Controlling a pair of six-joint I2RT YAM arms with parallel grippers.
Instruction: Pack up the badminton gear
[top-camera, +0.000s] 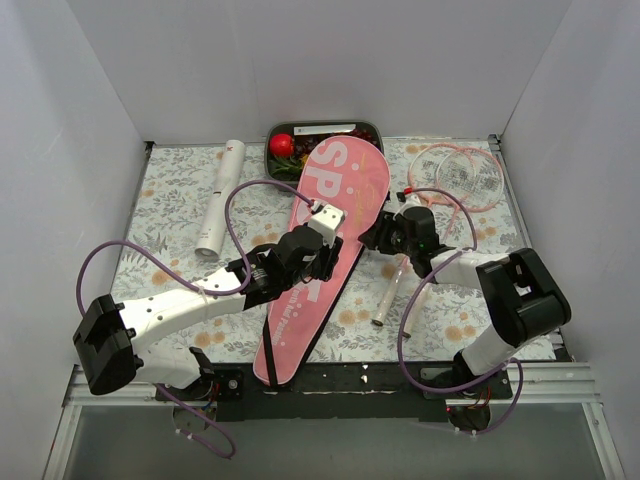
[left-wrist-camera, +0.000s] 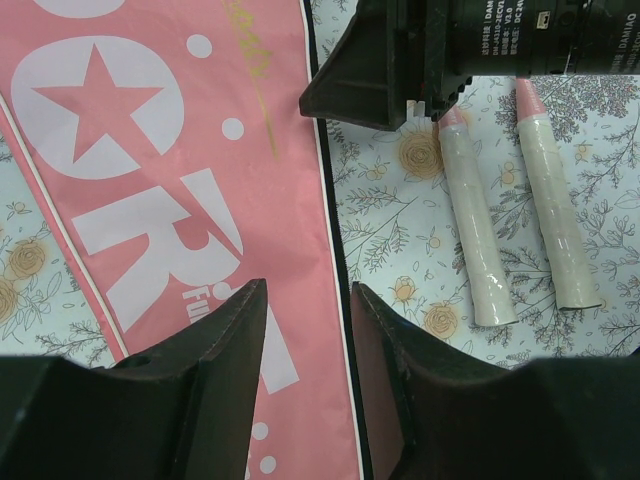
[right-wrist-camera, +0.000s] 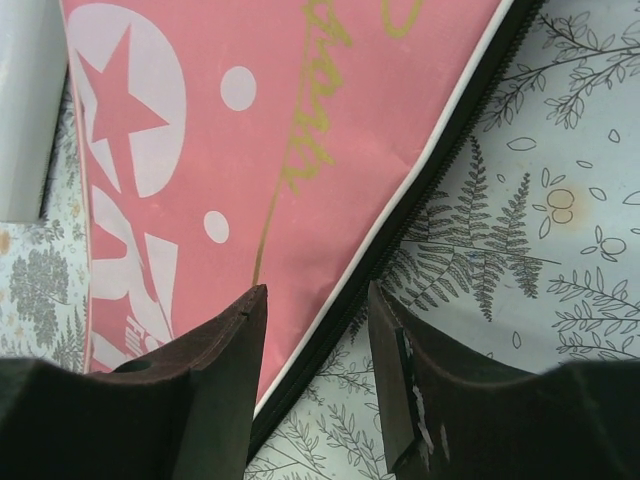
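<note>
Closest to the lens, the two dark fingers of my left gripper (left-wrist-camera: 308, 292) stand apart with nothing clamped between them. The black edging of the one pink bag (left-wrist-camera: 150, 200) runs up through the gap, its white lettering spreading off to my left. My right gripper (right-wrist-camera: 317, 292) is released in the same way, its fingers straddling that same black edge from the other side; whether either pair touches the fabric I cannot tell. I count two rackets (top-camera: 465, 175), their pink heads overlapping at the far right corner. Their two pale handles (left-wrist-camera: 478, 230) lie side by side on the floral cloth (top-camera: 170, 200), just right of the bag and beside my right gripper. One white tube (top-camera: 220, 197) lies well to the left of the bag, apart from both hands. One grey tray (top-camera: 320, 124) with one red ball (top-camera: 281, 145) sits at the far edge, the bag's wide end lying over it.
</note>
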